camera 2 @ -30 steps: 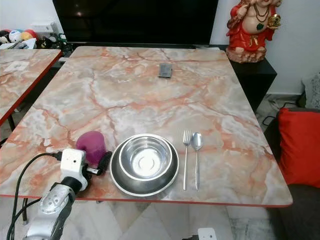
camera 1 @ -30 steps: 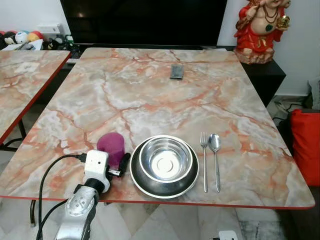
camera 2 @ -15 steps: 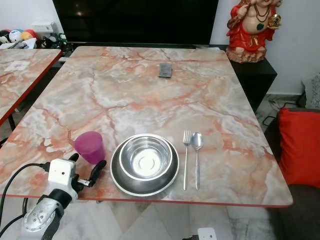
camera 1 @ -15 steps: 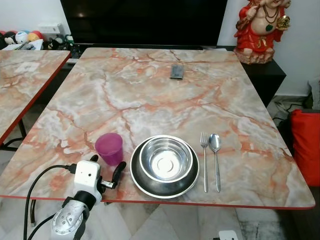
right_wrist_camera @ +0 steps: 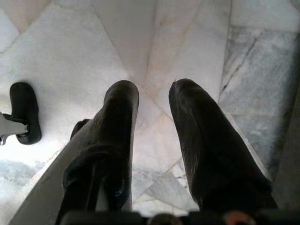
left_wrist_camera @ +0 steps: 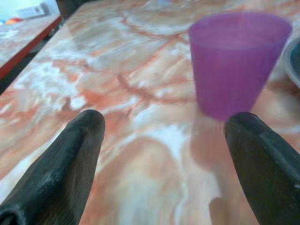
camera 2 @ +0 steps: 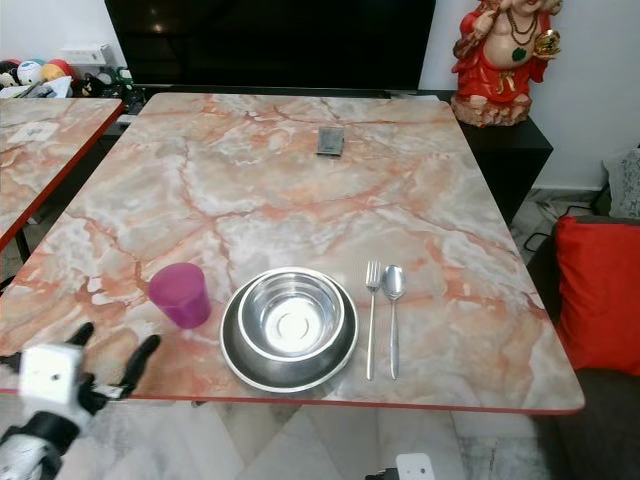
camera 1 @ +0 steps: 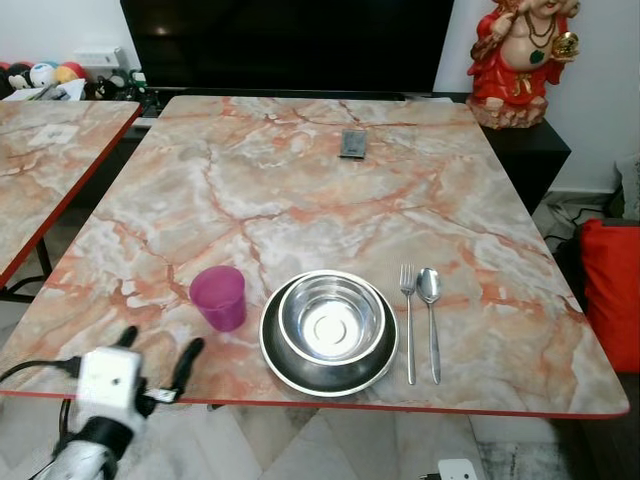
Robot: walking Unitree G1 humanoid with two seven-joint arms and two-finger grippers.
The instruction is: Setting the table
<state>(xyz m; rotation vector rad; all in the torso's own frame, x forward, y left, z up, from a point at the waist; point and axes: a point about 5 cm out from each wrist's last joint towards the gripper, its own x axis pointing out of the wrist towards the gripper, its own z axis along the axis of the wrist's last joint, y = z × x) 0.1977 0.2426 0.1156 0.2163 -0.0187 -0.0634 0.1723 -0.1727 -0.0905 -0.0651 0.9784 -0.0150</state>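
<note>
Backing off toward the near table edge, the left gripper (camera 1: pixel 158 353) has let go of the purple cup (camera 1: pixel 219 297) and hangs with fingers spread wide, empty. That cup stands upright on the marble table (camera 1: pixel 330 190), just left of the steel bowl (camera 1: pixel 331 317) and plate (camera 1: pixel 290 365); fork (camera 1: pixel 408 320) and spoon (camera 1: pixel 431 320) lie to the right. It looks like light, stiff plastic, easily tipped; gripping mid-wall seems best. The right gripper (right_wrist_camera: pixel 152 131) hangs idle over the floor, fingers slightly parted.

A red statue (camera 1: pixel 522 60) stands beyond the table's far right corner, near a red cushion (camera 1: pixel 612 290).
</note>
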